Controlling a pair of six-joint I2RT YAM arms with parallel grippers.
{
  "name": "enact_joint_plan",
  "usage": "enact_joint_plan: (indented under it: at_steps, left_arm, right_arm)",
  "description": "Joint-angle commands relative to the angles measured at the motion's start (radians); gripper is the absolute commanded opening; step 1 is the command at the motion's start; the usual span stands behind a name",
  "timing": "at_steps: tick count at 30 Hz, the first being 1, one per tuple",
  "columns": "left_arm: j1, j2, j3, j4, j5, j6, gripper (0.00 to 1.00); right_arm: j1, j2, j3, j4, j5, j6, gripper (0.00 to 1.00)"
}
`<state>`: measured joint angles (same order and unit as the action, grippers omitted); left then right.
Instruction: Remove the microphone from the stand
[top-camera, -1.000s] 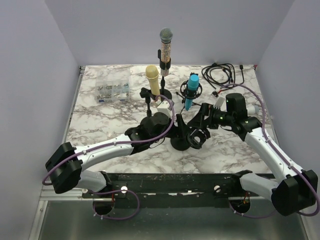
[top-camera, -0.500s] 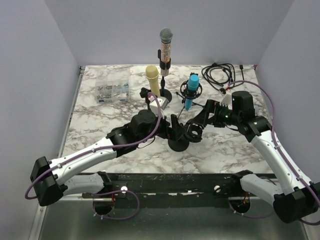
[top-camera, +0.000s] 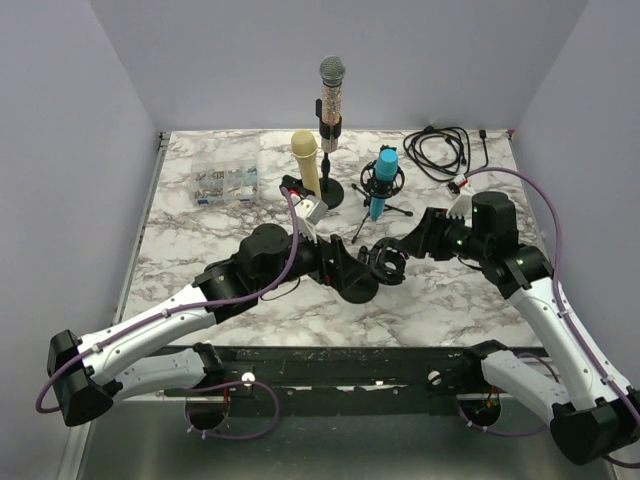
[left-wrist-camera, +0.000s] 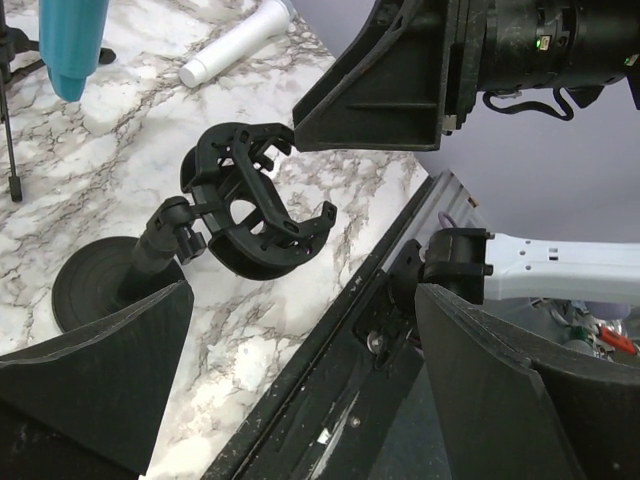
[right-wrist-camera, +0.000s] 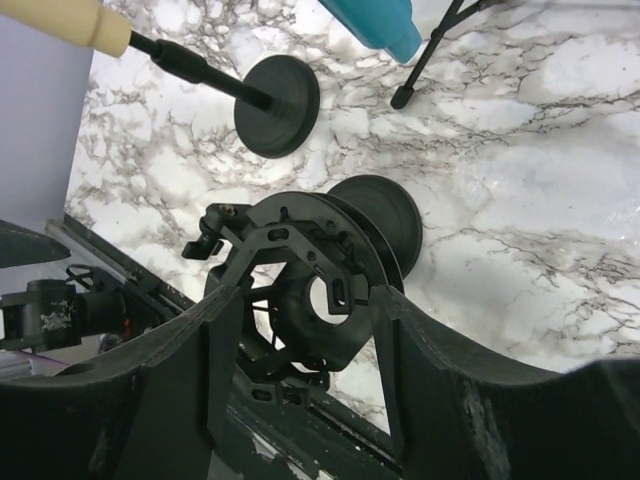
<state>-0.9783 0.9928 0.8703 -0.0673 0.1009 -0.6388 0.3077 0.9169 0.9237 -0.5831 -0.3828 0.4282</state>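
Observation:
A black desk stand with a round base (top-camera: 358, 285) carries a black ring-shaped shock mount (top-camera: 388, 265) near the table's front. The ring (right-wrist-camera: 310, 290) looks empty. My right gripper (right-wrist-camera: 305, 300) is at the ring, its fingers part open and not yet closed on it. My left gripper (left-wrist-camera: 300, 400) is wide open with nothing between its fingers, well above the table. Farther back stand a teal microphone (top-camera: 381, 185) on a tripod, a yellow microphone (top-camera: 306, 160) and a grey-headed microphone (top-camera: 331, 90) on a tall stand.
A clear parts box (top-camera: 225, 183) lies at the back left and a coil of black cables (top-camera: 447, 148) at the back right. A white tube (left-wrist-camera: 235, 40) lies on the marble behind the mount. The black front rail (top-camera: 330, 360) borders the table.
My left gripper opened wide and rose beside the mount. My right gripper's fingers closed partway from wide open at the mount's ring.

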Motion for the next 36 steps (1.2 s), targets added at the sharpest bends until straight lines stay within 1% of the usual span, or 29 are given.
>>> enact_joint_plan:
  at_steps: [1,2,4,7,9,14,18,21,25,26,32,36]
  left_arm:
    - [0.003,0.003,-0.022,0.040,0.054,0.001,0.95]
    - [0.003,0.006,-0.022,0.043,0.060,0.001,0.95]
    - [0.003,0.012,-0.018,0.048,0.077,0.006,0.95]
    - [0.002,0.015,-0.009,0.046,0.095,0.016,0.95]
    - [0.003,0.013,-0.006,0.042,0.098,0.022,0.95]
    - [0.003,0.006,-0.001,0.034,0.097,0.032,0.95]
    - [0.003,0.006,0.007,0.027,0.095,0.043,0.95]
    - [0.003,0.005,0.015,0.020,0.094,0.050,0.95]
    - [0.003,-0.004,0.022,0.012,0.097,0.053,0.95]
    - [0.003,-0.007,0.024,0.008,0.096,0.054,0.95]
    - [0.003,-0.046,0.029,-0.021,0.055,0.065,0.95]
    - [0.006,-0.070,0.028,-0.037,0.033,0.076,0.95]
  right_arm:
    - [0.003,0.005,-0.028,0.002,-0.002,-0.057,0.60]
    - [0.004,0.018,-0.027,-0.008,0.021,-0.064,0.62]
    - [0.004,0.047,-0.020,-0.025,0.038,-0.071,0.73]
    - [0.005,0.079,-0.016,-0.023,-0.009,-0.076,0.73]
    - [0.009,0.085,-0.019,-0.011,-0.013,-0.074,0.72]
    - [0.022,0.102,-0.016,-0.004,-0.014,-0.076,0.57]
    - [0.042,0.127,-0.016,0.006,-0.016,-0.075,0.57]
    - [0.061,0.145,-0.009,0.018,0.021,-0.068,0.56]
    - [0.064,0.137,-0.018,0.058,0.061,-0.040,0.46]
    - [0.065,0.135,-0.014,0.057,0.091,-0.031,0.42]
    - [0.065,0.105,-0.003,0.023,0.279,0.015,0.12]
    - [0.065,0.082,0.014,-0.009,0.360,0.019,0.03]
